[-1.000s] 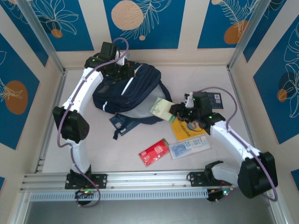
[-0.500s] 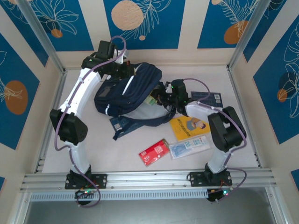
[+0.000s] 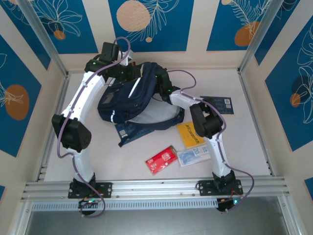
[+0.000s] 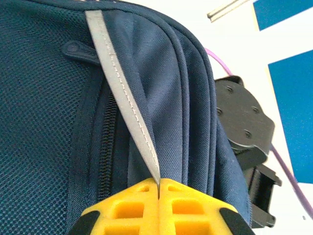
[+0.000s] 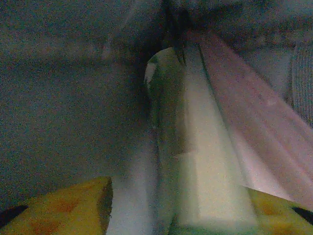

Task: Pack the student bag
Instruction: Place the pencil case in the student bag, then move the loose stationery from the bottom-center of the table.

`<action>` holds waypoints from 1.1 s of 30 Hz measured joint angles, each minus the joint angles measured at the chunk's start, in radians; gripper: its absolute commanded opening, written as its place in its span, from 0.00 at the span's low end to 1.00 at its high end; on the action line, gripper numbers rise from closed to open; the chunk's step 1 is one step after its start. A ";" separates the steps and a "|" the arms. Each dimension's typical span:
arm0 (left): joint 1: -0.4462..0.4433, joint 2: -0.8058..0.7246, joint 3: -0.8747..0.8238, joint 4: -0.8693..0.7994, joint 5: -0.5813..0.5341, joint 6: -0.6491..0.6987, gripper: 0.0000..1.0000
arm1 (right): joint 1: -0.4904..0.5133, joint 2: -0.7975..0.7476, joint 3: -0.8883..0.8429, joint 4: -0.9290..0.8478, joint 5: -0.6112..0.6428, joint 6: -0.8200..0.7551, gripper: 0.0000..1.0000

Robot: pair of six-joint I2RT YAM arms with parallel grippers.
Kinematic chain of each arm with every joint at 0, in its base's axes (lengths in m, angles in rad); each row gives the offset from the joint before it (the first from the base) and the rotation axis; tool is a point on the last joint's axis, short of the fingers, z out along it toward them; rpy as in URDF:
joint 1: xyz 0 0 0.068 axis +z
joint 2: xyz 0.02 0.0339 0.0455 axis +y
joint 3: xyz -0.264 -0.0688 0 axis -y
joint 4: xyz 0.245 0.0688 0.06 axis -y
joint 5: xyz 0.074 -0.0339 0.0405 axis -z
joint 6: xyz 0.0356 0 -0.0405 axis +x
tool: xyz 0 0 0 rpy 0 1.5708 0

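The navy student bag (image 3: 132,98) lies at the back of the table, its top edge lifted. My left gripper (image 3: 131,73) is shut on the bag's grey reflective stripe (image 4: 122,98), pinched between the yellow fingers (image 4: 159,188). My right arm (image 3: 186,100) reaches into the bag's opening from the right, and its fingers are hidden under the fabric in the top view. Inside the dim bag, my right gripper (image 5: 178,205) stands open. A pale green pad (image 5: 195,147) lies between the jaws against the right finger, with a gap to the left finger (image 5: 73,205). A pink sheet (image 5: 254,127) lies beside it.
A yellow booklet (image 3: 190,133), a clear packet (image 3: 193,155) and a red card (image 3: 161,159) lie in front of the bag. A small navy booklet (image 3: 217,104) sits at the right. A blue booklet (image 3: 128,131) pokes out from under the bag.
My right arm has swung from the table beside the bag into its opening, carrying the pale green pad inside, and its jaws have spread apart. The left gripper keeps its hold.
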 measured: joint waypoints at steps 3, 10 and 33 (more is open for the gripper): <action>0.013 0.000 -0.006 0.004 0.000 -0.001 0.00 | 0.001 0.047 0.073 -0.037 0.000 -0.036 0.79; 0.020 0.001 -0.018 -0.007 0.010 -0.001 0.00 | -0.002 -0.091 -0.135 -0.078 -0.012 -0.159 0.85; -0.033 -0.005 -0.220 0.108 0.000 0.002 0.38 | -0.009 -1.083 -0.956 -0.447 0.237 -0.543 0.69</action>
